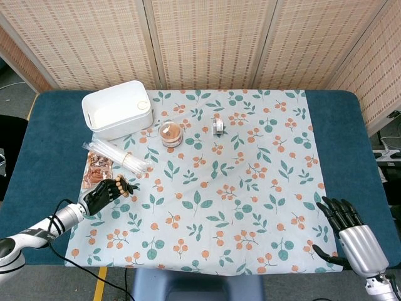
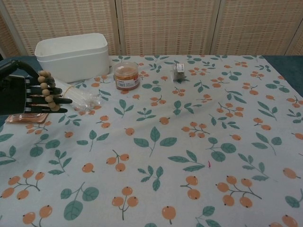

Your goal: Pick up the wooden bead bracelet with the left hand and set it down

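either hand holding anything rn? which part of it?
Left hand holds the wooden bead bracelet, its loop draped over the extended fingers. Right hand holds nothing, fingers apart.

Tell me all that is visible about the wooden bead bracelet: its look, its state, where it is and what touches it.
The wooden bead bracelet is a loop of round, light tan beads that look like plain wood. It hangs draped over the dark fingers of the left hand, above the table's left side, just in front of the clear plastic packet. Only the hand seems to touch it.
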Controlling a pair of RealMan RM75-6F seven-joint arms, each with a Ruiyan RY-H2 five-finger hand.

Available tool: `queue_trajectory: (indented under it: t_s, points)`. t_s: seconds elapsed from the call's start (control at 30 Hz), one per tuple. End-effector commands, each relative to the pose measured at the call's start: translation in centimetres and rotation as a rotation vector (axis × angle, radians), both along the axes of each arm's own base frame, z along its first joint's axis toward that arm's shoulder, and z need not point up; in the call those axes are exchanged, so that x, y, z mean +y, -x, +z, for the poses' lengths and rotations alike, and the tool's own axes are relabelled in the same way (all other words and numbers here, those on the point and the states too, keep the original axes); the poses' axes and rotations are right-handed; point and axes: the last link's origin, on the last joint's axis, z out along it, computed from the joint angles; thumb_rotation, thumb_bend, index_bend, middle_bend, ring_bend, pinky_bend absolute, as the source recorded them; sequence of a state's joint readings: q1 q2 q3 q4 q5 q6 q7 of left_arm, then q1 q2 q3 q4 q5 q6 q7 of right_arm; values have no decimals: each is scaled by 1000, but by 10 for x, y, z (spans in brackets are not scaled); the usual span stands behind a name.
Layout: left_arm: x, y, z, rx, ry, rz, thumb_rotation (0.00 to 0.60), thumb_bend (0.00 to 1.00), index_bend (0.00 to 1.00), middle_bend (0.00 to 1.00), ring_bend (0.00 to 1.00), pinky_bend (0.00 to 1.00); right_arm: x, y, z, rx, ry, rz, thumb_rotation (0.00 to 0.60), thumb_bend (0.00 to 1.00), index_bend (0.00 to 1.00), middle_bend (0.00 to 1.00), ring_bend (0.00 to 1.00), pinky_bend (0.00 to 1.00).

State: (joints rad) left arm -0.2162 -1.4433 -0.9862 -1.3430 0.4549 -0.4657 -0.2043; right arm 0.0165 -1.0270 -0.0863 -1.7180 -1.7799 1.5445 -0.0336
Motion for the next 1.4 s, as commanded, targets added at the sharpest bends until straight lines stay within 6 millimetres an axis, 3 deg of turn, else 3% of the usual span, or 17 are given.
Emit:
queue_trajectory:
  t_s: [0.03,0.07,0.13,0.23,0.47,0.83,1.03,1.07,1.2,1.4]
  points:
    - [-1,0,0,14,-4,-24,242,854,538,467,178,0,0,0,0,-1,2,1,433,200,0,0,0,0]
    - [-1,0,0,23,-10,-33,314,864,528,465,178,0,0,0,1,-1,3,0,433,200,0,0,0,0]
    - [-3,-1,0,45,-23,-59,526,879,495,453,176,0,0,0,1,-2,5,0,432,200,0,0,0,0]
    - [-5,-1,-1,70,-34,-99,600,885,433,412,152,0,0,0,1,-2,5,-1,433,200,0,0,0,0]
    - [-7,1,-3,77,-33,-140,600,864,343,341,105,0,0,0,2,-5,5,0,433,200,0,0,0,0]
    - [-9,7,-9,155,-88,-165,600,603,324,333,103,0,1,0,1,-2,0,2,434,200,0,0,0,0]
    - [-8,7,-9,138,-85,-137,600,485,387,350,112,0,1,0,0,-2,-2,2,432,200,0,0,0,0]
    - [-8,7,-9,139,-87,-128,587,480,402,358,117,0,1,0,0,-2,-2,2,432,200,0,0,0,0]
    - [-9,5,-10,130,-72,-111,444,465,562,432,149,0,0,0,0,0,-4,1,433,200,0,0,0,0]
    - [-9,5,-11,114,-56,-88,384,484,622,469,165,0,0,0,0,0,-4,0,433,200,0,0,0,0]
